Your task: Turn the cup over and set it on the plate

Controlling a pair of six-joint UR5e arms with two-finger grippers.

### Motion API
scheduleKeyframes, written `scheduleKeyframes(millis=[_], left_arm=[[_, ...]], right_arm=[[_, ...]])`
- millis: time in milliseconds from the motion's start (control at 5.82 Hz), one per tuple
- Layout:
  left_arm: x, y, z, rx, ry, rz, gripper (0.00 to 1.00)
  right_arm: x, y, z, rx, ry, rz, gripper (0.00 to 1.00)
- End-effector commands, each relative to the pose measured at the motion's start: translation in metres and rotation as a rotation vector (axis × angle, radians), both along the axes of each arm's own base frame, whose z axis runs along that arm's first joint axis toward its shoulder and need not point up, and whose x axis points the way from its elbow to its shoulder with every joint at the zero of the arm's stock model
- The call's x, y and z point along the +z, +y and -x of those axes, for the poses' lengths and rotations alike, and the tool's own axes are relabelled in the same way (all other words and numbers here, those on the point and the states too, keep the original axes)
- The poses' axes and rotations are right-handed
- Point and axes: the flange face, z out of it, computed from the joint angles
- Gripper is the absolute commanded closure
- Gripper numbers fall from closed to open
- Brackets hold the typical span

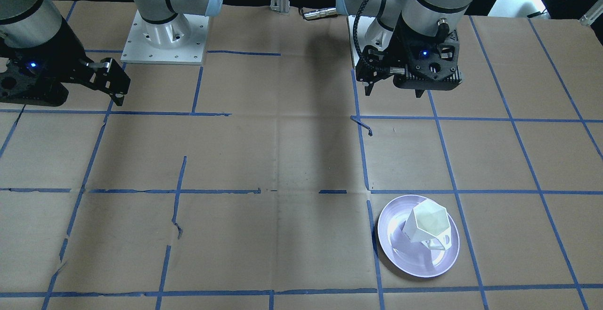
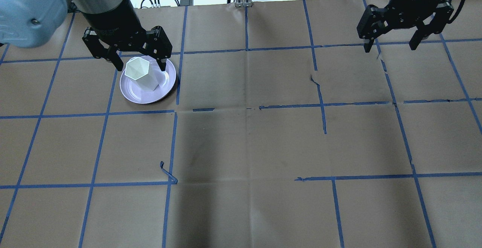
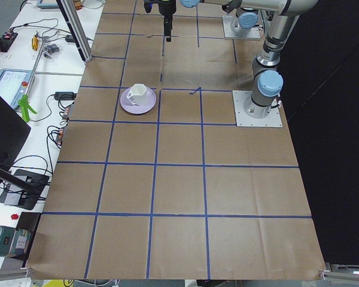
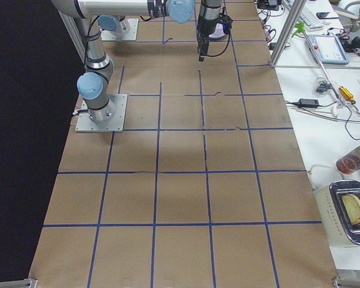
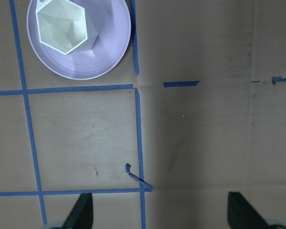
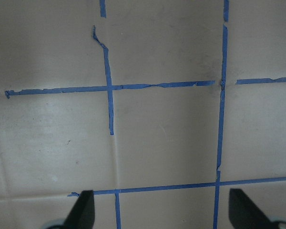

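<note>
Exterior front-facing: the cup (image 1: 426, 225) stands mouth-up on the plate (image 1: 409, 259), with the left gripper (image 1: 393, 94) well apart from it, nearer the robot's base. Overhead exterior: the left gripper's jaws are spread and hold nothing, and the right gripper (image 2: 389, 48) is likewise spread. Left wrist-mounted: cup and plate sit in the top-left corner, away from the fingers (image 5: 83, 212).

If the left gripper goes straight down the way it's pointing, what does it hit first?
Probably the bare table paper, near the loose tape curl. The left gripper points down, and the cup on the plate sits off to one side.
</note>
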Motion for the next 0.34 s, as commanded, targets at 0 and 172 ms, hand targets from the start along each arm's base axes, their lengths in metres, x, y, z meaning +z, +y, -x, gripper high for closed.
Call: scheduleKeyframes(millis=[0,172], left_arm=[[0.0003,0.0003,0.0007,0.0,0.007,0.0,0.01],[0.0011,0.0014,0.0008,0.0,0.009,0.002,0.01]], right_arm=[[0.0,0.0,0.0,0.0,0.0,0.0,0.0],[0.0001,-0.0001,0.0,0.0,0.0,0.001,0.0]])
